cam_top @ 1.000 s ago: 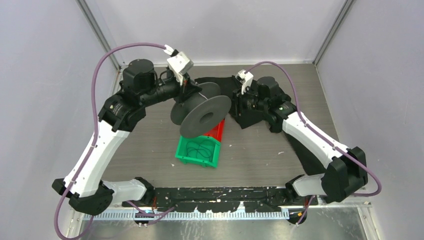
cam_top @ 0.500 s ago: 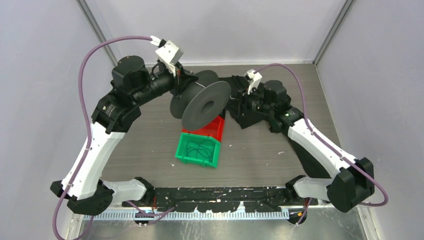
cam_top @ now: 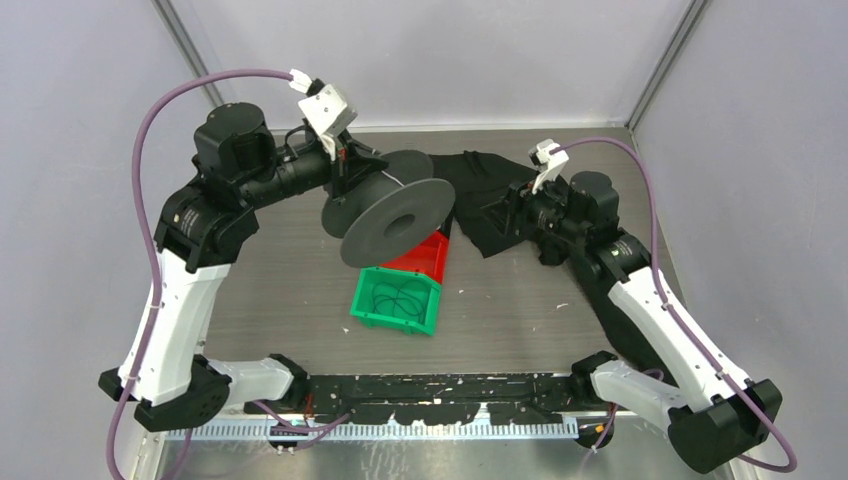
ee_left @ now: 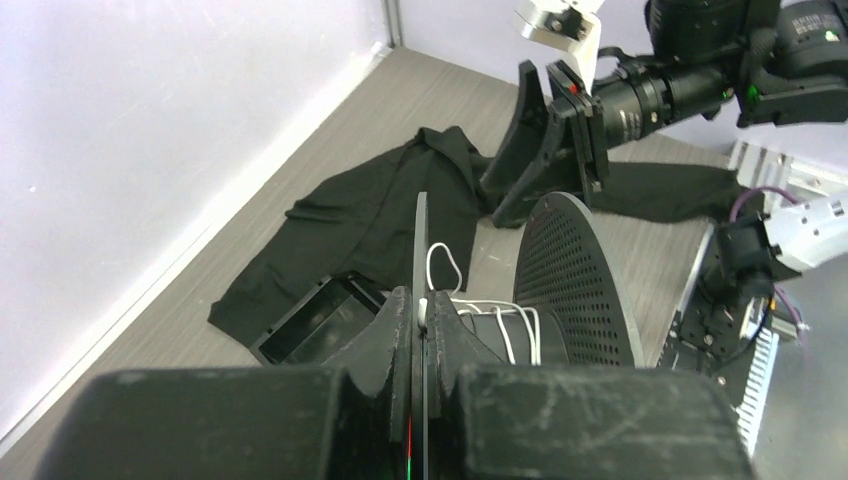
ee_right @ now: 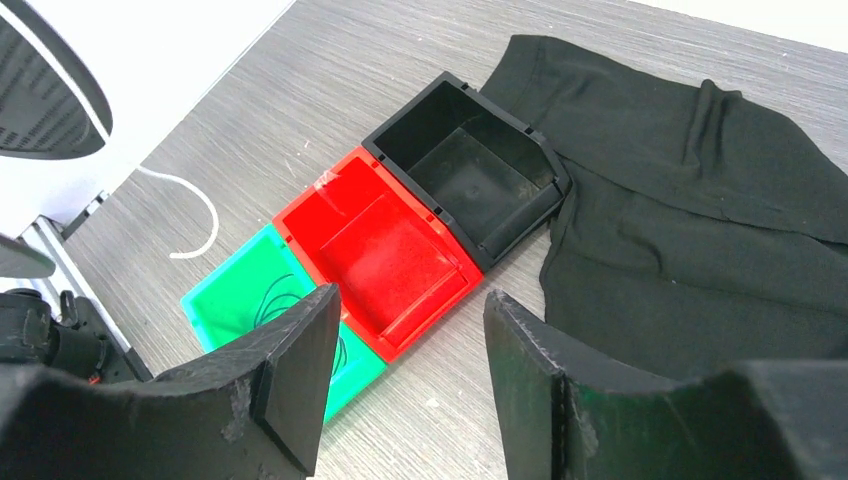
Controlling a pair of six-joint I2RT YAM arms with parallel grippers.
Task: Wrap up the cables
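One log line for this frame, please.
left claw: shut on spool flange | right claw: open, empty | white cable: wound on hub, loop loose

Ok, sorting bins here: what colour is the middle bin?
The middle bin is red, clearest in right wrist view.

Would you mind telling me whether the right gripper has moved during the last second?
Yes. In the top view the right gripper has drawn back rightward, away from the green bin, which stayed put.
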